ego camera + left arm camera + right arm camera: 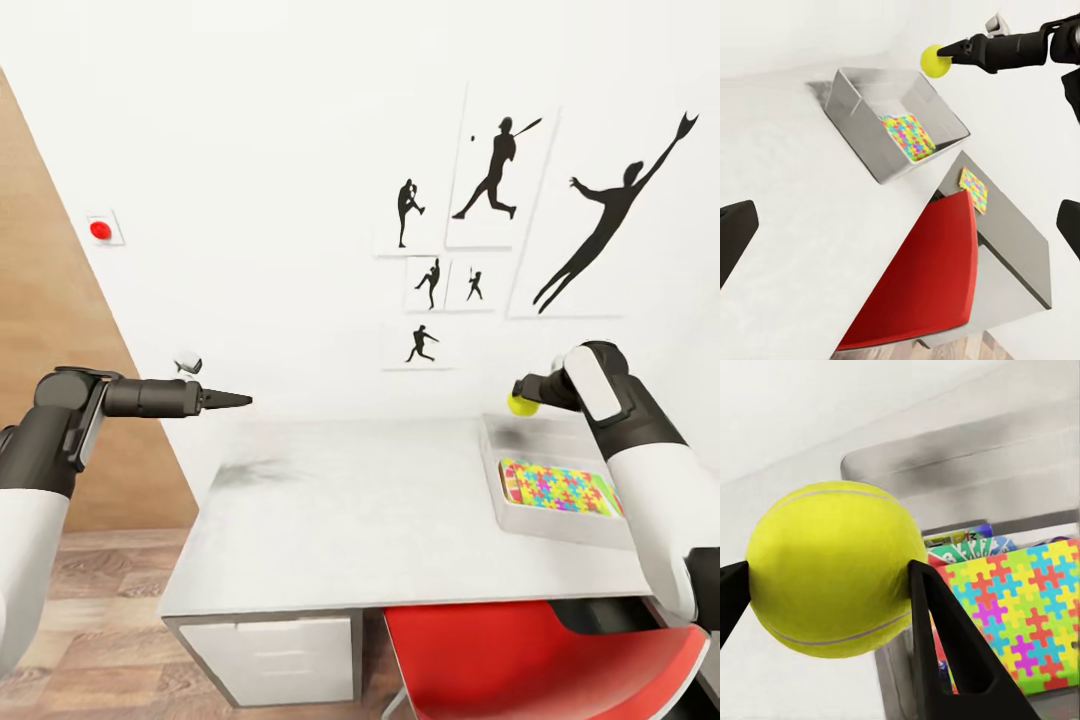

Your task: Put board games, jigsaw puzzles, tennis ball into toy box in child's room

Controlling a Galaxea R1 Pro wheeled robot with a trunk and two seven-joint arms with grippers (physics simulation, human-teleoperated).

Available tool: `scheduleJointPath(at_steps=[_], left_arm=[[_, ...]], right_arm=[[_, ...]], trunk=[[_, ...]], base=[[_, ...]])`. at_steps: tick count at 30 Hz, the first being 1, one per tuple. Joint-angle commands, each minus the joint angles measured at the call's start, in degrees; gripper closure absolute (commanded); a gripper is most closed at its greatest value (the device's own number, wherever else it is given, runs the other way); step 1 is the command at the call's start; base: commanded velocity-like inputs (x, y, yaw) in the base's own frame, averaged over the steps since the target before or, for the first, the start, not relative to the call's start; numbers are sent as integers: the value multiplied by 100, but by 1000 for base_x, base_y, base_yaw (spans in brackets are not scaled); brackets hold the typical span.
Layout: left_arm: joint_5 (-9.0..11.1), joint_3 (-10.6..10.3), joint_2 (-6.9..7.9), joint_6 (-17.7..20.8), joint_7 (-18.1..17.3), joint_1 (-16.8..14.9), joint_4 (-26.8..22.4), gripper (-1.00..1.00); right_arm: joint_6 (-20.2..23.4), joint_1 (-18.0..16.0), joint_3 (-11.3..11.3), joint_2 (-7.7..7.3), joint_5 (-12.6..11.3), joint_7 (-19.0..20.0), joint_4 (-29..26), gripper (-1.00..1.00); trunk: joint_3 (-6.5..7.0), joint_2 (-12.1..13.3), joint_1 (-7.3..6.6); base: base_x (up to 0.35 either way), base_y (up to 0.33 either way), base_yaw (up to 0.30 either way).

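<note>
My right gripper (524,396) is shut on the yellow-green tennis ball (518,407), holding it above the far left corner of the light-grey toy box (497,490) on the white table (350,510). In the right wrist view both black fingers (945,645) press the tennis ball (825,525). One jigsaw puzzle (555,488) lies in the box on top of a printed board game (960,542). A second jigsaw puzzle (974,189) lies on the lower dark-grey desk section. My left gripper (240,401) hovers open and empty, above and beyond the table's far left corner.
A red chair (530,660) is tucked under the table's near edge, below the toy box. Pale drawers (280,650) sit under the left end. The wall with black silhouette pictures (500,170) runs behind the table. A wooden panel (50,300) stands at the left.
</note>
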Motion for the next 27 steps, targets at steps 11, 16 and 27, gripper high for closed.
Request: scheduleJointPath(at_steps=[11, 16, 27], left_arm=[[-52, 4, -1, 58, -47, -6, -5, -100], [-52, -2, -5, 58, -47, -5, -5, -100], [-52, -3, 4, 58, -47, -5, -5, -100]], right_arm=[[-39, -13, 16, 3, -76, -35, 326, 100], [-76, -27, -90, -4, -62, -68, 417, 100], [-83, -18, -193, -16, -13, -86, 570, 100]], trunk=[[91, -12, 4], [137, -12, 4], [216, -12, 4]], base=[[0, 0, 0], [0, 0, 0], [0, 0, 0]])
